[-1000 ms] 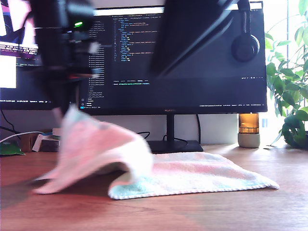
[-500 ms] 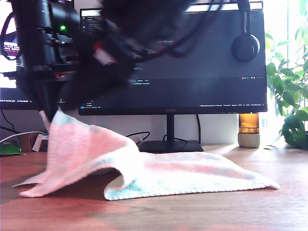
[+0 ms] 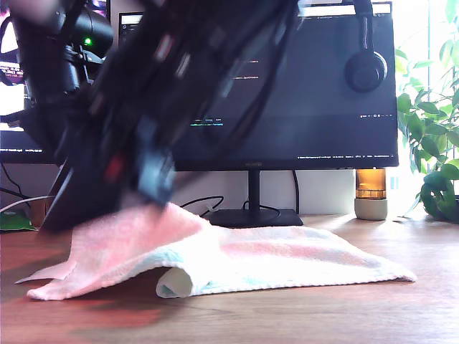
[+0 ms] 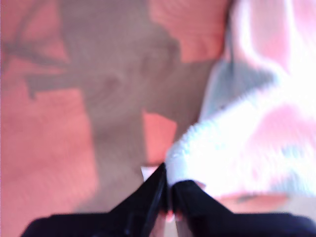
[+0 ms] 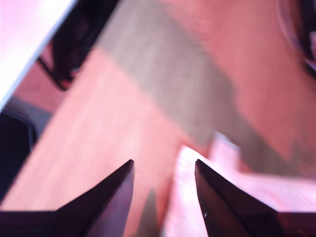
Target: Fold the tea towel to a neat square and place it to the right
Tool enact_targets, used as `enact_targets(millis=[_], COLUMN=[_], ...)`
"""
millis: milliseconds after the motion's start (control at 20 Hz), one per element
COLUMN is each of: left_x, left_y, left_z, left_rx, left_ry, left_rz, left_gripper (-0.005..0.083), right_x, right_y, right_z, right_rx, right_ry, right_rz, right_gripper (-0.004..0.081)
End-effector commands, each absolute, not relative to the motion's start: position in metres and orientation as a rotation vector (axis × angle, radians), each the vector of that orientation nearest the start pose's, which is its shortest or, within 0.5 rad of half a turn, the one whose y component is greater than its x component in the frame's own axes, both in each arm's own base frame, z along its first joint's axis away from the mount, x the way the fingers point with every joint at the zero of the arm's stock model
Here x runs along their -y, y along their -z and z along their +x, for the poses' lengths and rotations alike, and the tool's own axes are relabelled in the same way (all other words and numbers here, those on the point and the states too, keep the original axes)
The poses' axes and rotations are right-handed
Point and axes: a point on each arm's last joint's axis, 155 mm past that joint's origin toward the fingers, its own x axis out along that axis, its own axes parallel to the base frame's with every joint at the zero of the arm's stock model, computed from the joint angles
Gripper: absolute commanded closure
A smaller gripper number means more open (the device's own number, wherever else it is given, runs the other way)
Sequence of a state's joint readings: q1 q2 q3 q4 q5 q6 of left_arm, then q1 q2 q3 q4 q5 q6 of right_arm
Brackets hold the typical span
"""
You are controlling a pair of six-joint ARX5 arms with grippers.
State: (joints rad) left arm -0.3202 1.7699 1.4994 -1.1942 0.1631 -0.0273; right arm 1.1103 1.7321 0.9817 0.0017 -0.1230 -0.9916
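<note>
tea towel [image 3: 287,259]: pale pink, white, mint-green checks | my first gripper [image 4: 168,190]: black | my second gripper [image 5: 163,180]: black | desk [image 3: 323,315]: reddish-brown wood grain | monitor [image 3: 308,107]: black, dark screen with coloured text | plant [image 3: 430,143]: green

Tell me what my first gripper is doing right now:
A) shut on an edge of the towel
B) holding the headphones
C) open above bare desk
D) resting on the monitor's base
A: in the first wrist view my first gripper is closed with the towel edge pinched between its jaws.
</note>
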Motion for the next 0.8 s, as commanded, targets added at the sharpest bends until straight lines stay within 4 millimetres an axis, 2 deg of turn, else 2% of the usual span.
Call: enact_targets(millis=[0,100,250,400,550,750], left_x=[0.138,0.137,0.134,0.139,0.15,0.153], left_y=[-0.103,-0.104,-0.105,-0.106,-0.11,-0.111], left_z=[0.309,0.296,0.28,0.279,0.275,0.274], left_rx=[-1.541,-1.595,-1.666,-1.679,-1.691,-1.7], left_ry=[0.367,0.362,0.351,0.338,0.375,0.358], left_rz=[0.075,0.06,0.043,-0.027,-0.093,-0.129], left_gripper=[0.0797,0.0797,0.0797,0.0797,0.0797,0.0797], right_x=[-0.427,-0.427,-0.429,-0.424,-0.423,-0.436], right_y=[-0.057,-0.053,-0.063,-0.073,-0.086,-0.119], right_z=[0.188,0.197,0.216,0.24,0.257,0.274], right_rx=[-0.099,-0.145,-0.205,-0.39,-0.583,-0.637], right_ry=[-1.447,-1.386,-1.251,-1.055,-0.892,-0.803], right_rz=[-1.195,-1.167,-1.047,-0.731,-0.33,-0.051], right_gripper=[0.0419,0.0419,0.0419,0.0419,0.0419,0.0419])
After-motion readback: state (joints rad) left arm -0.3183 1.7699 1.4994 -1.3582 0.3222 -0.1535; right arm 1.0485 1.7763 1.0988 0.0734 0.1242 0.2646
